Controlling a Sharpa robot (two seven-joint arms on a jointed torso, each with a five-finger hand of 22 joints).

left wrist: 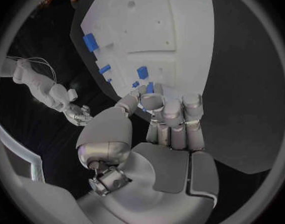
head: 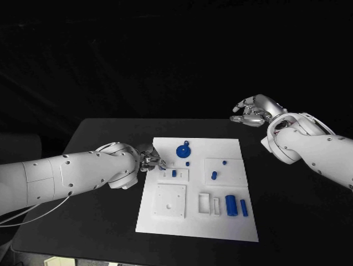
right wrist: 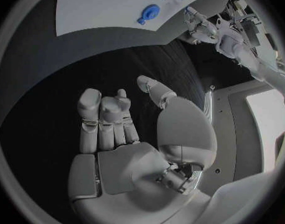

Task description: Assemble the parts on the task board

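Left hand [head: 148, 160] pinched a small blue part [left wrist: 149, 88] at the task board's [head: 224, 221] left edge, plain from its wrist; right hand [head: 256, 109] hovered far right, fingers curled, holding nothing

You have a black desk [head: 112, 133] standing in a dark room, with black wrinkled cloth [head: 144, 61] hanging behind it as a backdrop. Off to one side, the right wrist view shows you a pale panel [right wrist: 267, 119] catching bright light
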